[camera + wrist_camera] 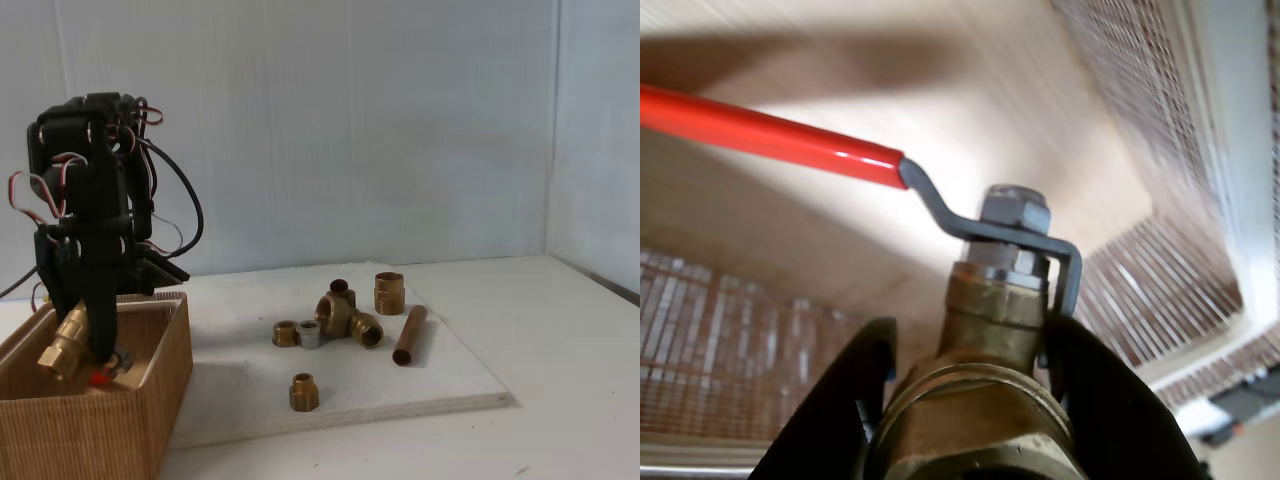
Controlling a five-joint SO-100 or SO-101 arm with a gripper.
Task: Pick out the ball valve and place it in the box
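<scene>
While the arm hangs over the box, these points stand out, nearest first:

Gripper: the gripper [970,400] is clenched on the ball valve [985,370], its black jaws flanking the brass body on either side in the wrist view.
Valve position: the valve is held inside the box [100,425], low over the floor; in the fixed view its brass end [62,352] sits below the rim.
Handling: solid brass, so likely heavy for this arm, rigid and smooth; the round body could slip or twist between the jaws.
Hold point: the body near the stem looks the best grip; the red lever [770,132] sticks out far to one side and would swing the load.
Obstruction: the ribbed box walls [1150,280] stand close around the lever; the lever could catch on them.
Beyond the box: an elbow fitting [345,315], small brass couplings [303,391] and a copper tube [410,334] lie on the white board [450,385], well apart from the box.
</scene>
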